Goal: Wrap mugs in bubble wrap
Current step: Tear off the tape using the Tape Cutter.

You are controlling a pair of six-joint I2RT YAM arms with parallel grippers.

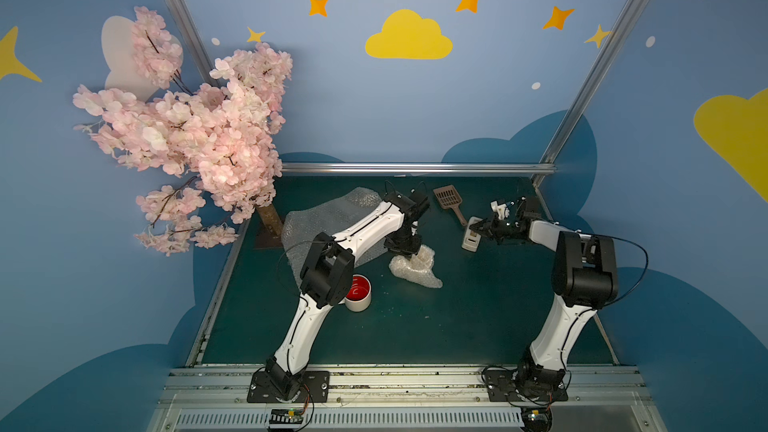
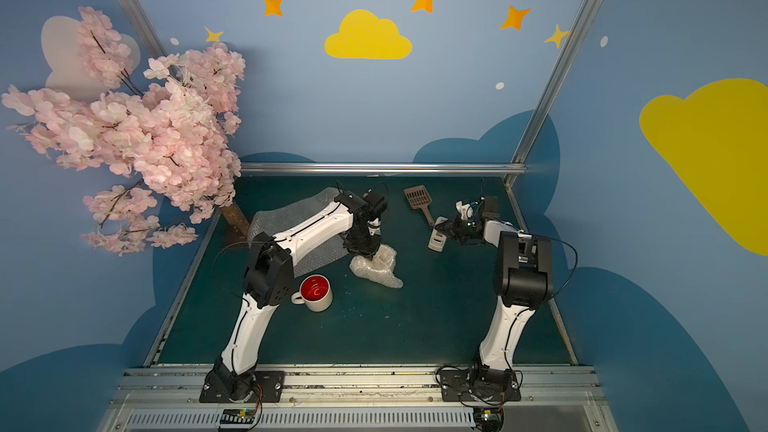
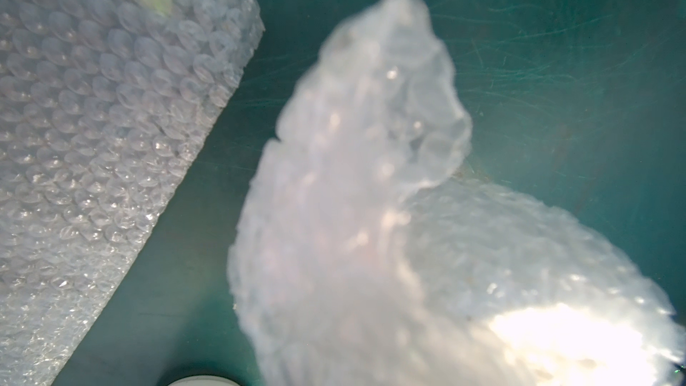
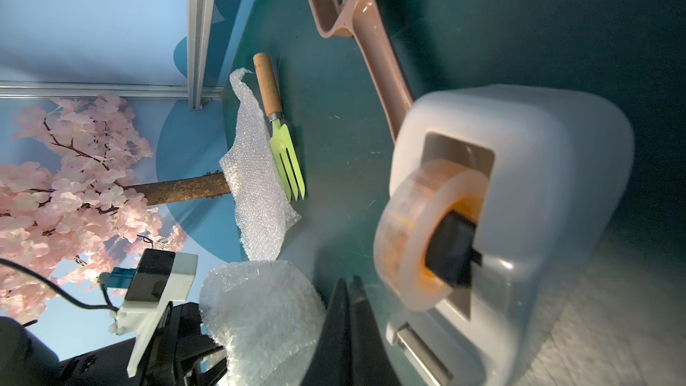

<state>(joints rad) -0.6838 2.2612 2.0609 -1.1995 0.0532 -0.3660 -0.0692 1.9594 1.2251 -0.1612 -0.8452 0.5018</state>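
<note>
A lumpy bundle of bubble wrap [image 1: 415,270] [image 2: 376,270] sits mid-table, tinted cream near its top; the mug inside cannot be made out. My left gripper [image 1: 409,249] [image 2: 368,249] presses down into the bundle's top. The left wrist view is partly covered by this blurred wrap [image 3: 371,217], which hides the fingers. A cream mug with a red inside [image 1: 359,292] [image 2: 316,292] stands upright by the left arm's elbow. A flat bubble wrap sheet [image 1: 320,218] [image 3: 92,124] lies behind the arm. My right gripper [image 1: 478,227] [image 4: 350,282] is shut beside a tape dispenser [image 1: 471,238] [image 4: 519,217], with nothing visible between its fingers.
A brown slotted scoop [image 1: 446,199] [image 4: 349,1] lies behind the dispenser. A green fork with a wooden handle [image 4: 286,157] rests against the flat sheet. A pink blossom tree [image 1: 187,130] stands at the table's back left corner. Metal rails edge the table.
</note>
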